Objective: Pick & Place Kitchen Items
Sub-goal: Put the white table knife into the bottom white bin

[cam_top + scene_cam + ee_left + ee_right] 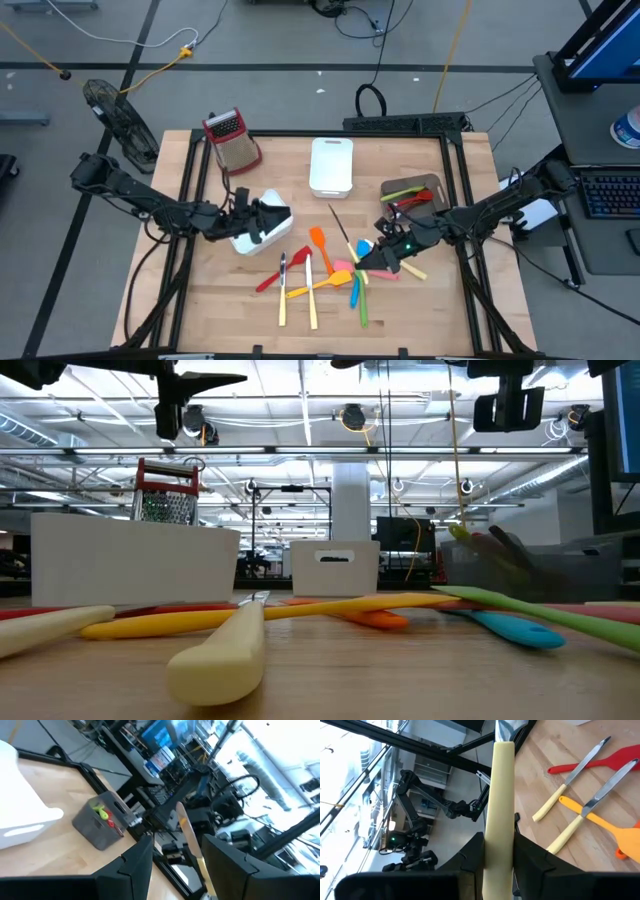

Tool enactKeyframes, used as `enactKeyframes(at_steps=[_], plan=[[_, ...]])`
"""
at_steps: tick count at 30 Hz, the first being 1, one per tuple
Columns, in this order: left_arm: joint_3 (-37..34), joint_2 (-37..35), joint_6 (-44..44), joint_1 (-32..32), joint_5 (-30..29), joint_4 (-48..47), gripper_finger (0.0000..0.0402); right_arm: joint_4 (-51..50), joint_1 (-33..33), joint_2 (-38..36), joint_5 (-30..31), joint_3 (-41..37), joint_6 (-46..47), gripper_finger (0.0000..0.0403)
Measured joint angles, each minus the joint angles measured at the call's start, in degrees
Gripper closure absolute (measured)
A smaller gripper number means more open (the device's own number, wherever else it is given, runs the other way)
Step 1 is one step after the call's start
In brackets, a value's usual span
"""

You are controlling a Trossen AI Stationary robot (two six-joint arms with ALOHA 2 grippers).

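My right gripper (368,255) is raised over the table's middle right, shut on a cream-handled utensil (499,785). Its thin dark front part (340,225) sticks out toward the far left. My left gripper (283,215) hovers open and level over a white bin (250,240) at the middle left. A slim cream and orange utensil (189,837) shows in the gap between its fingers. Several loose kitchen items (320,275) lie flat on the wood: red, orange, yellow, pink, blue and green ones, and cream-handled knives (570,827). My right gripper pinches the utensil's cream handle (499,820) between its two fingers, which lie along it. The handle runs on past the fingertips, and the utensil is lifted clear of the table. Whether my left gripper touches the slim utensil seen in its gap, I cannot tell.
A grey bin (432,180) with green and red utensils stands at the right, behind my right arm. A second white bin (331,143) stands at the far middle, and a metal grater with a red top (232,140) at the far left. Bare wood lies along the near edge.
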Motion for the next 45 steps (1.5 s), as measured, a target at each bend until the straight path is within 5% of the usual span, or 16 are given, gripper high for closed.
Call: enactKeyframes(at_steps=[7,16,28,45], plan=[[2.9,2.1,3.6,-0.2,-1.4,-0.1,0.0227,0.0,-2.0,0.0,-0.2,0.0,-0.5,0.0335],[13.3,13.0,7.1,0.4,4.0,0.1,0.0227,0.5,-6.1,0.0,-1.6,0.0,-3.6,0.0335],[18.6,22.6,-3.1,3.6,8.3,0.0,0.0225,0.9,-7.9,0.0,1.5,0.0,-7.6,0.0335],[23.1,28.2,-7.6,6.8,11.7,0.1,0.0131,-2.8,-7.8,0.0,5.4,0.0,-8.1,0.0335]])
